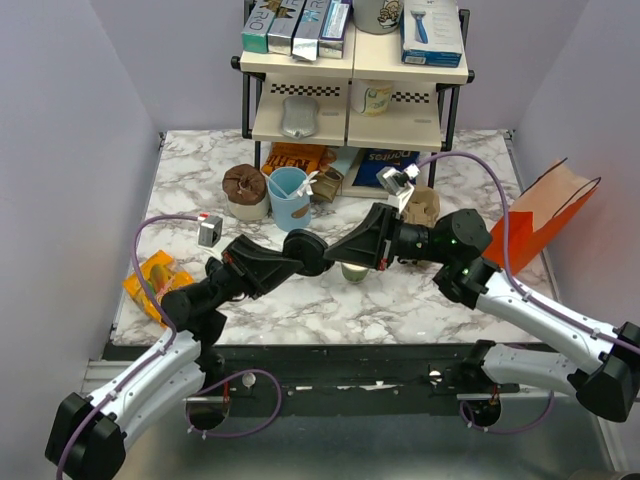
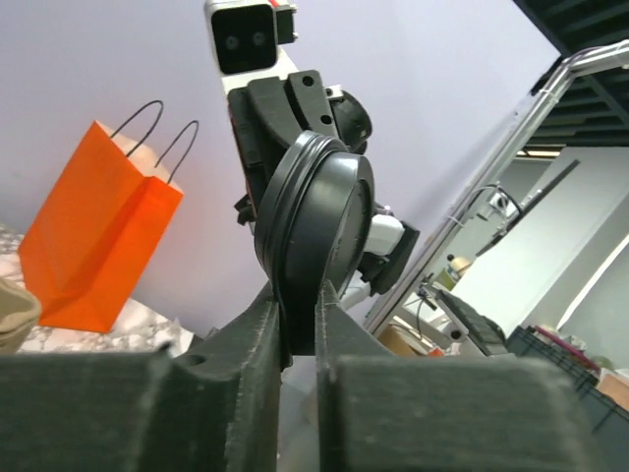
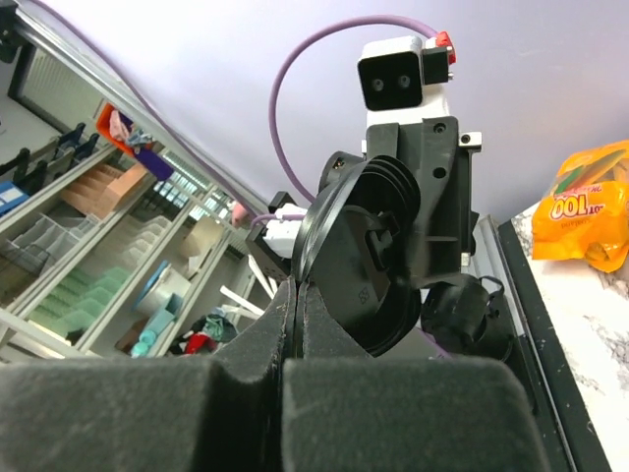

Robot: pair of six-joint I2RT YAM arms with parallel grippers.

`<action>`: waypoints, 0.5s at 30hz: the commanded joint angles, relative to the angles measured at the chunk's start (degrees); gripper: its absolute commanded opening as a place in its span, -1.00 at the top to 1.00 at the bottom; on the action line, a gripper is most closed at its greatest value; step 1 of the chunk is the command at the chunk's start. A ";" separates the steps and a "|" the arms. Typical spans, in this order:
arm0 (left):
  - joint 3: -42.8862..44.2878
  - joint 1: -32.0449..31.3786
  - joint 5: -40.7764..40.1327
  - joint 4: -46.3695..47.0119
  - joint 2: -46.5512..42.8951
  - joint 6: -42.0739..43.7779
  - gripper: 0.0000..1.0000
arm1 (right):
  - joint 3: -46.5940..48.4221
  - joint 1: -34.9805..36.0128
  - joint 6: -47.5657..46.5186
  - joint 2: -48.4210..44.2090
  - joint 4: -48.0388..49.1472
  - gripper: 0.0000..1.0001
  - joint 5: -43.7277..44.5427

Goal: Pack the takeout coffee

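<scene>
My left gripper [image 2: 295, 324] clamps rim of round black plastic lid [image 2: 316, 231], held upright in mid-air; my right gripper [image 3: 295, 295] pinches opposite rim, likely a handover. Beneath them olive-green paper cup [image 1: 353, 271] stands at centre of marble table [image 1: 320, 312], apparently lidless. Orange paper bag [image 1: 545, 215] near right edge.

Takeout coffee [image 1: 352, 271], at mid-table, olive-green side barely showing from above (mostly hidden), round black plastic lid [image 2: 329, 231] turned on edge, ridged rim pinched.

the takeout coffee [image 1: 355, 271] is set at the frame's centre, a paper bag [image 1: 545, 215] at the right edge, a snack packet [image 1: 155, 281] at lower left.
</scene>
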 commanded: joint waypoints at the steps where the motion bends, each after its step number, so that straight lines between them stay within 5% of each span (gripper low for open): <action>1: 0.31 -0.02 -2.59 7.86 -0.85 0.35 0.86 | -0.49 -0.17 -1.68 -0.87 -3.00 0.98 0.31; 2: 0.14 -0.02 -2.68 7.68 -1.46 0.35 0.88 | -0.49 -0.26 -2.12 -0.96 -3.70 0.92 0.58; 6: -0.21 -0.02 -3.55 0.85 -4.54 0.96 0.95 | 1.60 -0.61 -8.96 -3.32 -13.44 -0.15 8.71; 8: -0.21 -0.02 -3.99 -7.20 -7.34 2.62 1.00 | 3.28 -0.70 -14.41 -4.56 -25.03 -0.36 14.87; 12: 0.92 -0.02 -7.41 -28.91 -13.06 8.59 1.00 | 4.52 -0.70 -21.80 -7.28 -41.74 -0.72 40.48; 15: 4.61 -0.02 -9.70 -49.05 -16.32 14.83 1.00 | 3.64 -0.70 -24.09 -6.50 -53.52 -0.78 56.76</action>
